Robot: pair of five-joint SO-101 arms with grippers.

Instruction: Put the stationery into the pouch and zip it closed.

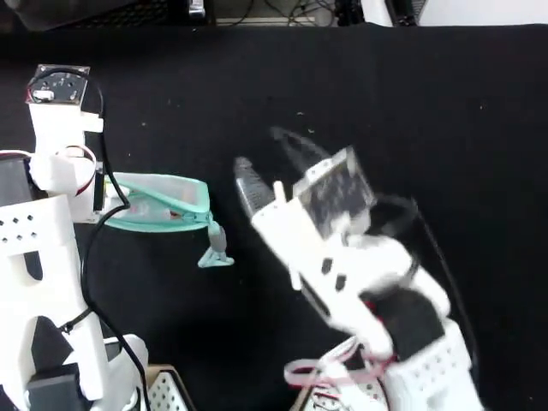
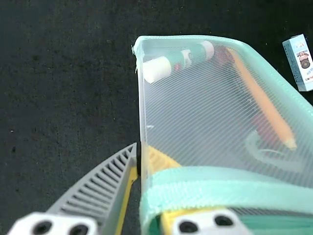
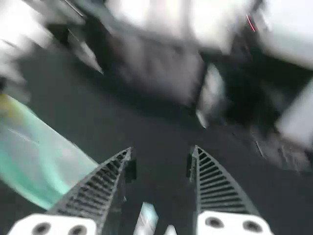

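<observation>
A clear ribbed pouch (image 2: pixel 205 112) with mint trim is held up over the black table, seen from above as the pouch (image 1: pixel 163 204). Inside it are a white and green tube (image 2: pixel 178 61), an orange pencil (image 2: pixel 264 105) and a round roll. My left gripper (image 2: pixel 142 157) is shut on the pouch's near end. A small pale blue box (image 2: pixel 298 61) lies outside, by the pouch's far end, and from above the box (image 1: pixel 216 247) sits at the pouch's right corner. My right gripper (image 1: pixel 257 147) hangs open above the table right of the pouch, nothing between its fingers (image 3: pixel 105 183).
The left arm's white body (image 1: pixel 43 257) stands over the table's left edge. The right arm's base (image 1: pixel 402 360) fills the lower right. Black cloth (image 1: pixel 385 103) stretches across the back and right. Cables lie beyond the far edge.
</observation>
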